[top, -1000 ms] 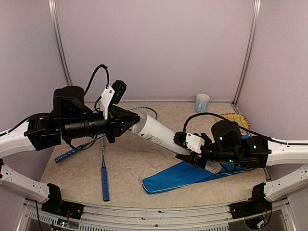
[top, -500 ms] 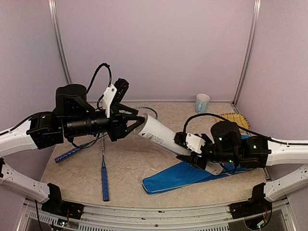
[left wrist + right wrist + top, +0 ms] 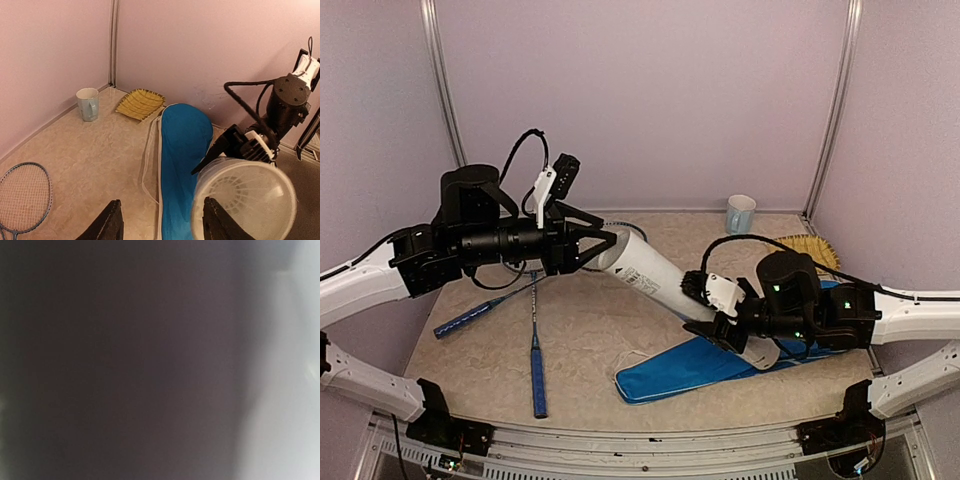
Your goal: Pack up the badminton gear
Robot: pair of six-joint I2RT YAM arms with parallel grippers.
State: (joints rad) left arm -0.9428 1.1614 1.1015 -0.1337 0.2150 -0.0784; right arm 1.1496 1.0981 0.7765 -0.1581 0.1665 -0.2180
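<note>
- The left jaws stand roughly half open with nothing between them. Their two fingers (image 3: 111,226) are spread just in front of the open mouth of the long white tube (image 3: 655,275), and we see no contact with it.
- In the left wrist view, that mouth sits beyond one finger, not in the gap between the two. Inside it we make out what looks like the feather skirt of a shuttlecock (image 3: 239,192), though the ribs are too faint for us to be sure.
- The right jaws are closed around the lower part of the tube and hold it on a slant. The right wrist view is only a dark blur, so we read this grip from the top view.
- The tube's long axis runs from its raised mouth at the far left, by the left jaws, down to its low end at the near right, above the blue cover (image 3: 670,372).
- The two rackets lie on the left of the worktop (image 3: 590,335). One handle (image 3: 536,372) points toward the near edge, and the other handle (image 3: 470,318) runs diagonally out to the left.
- We judge the left arm to be the free one and the nearer one for the rackets. They lie below its jaws and to their near side, well apart from the right arm.
</note>
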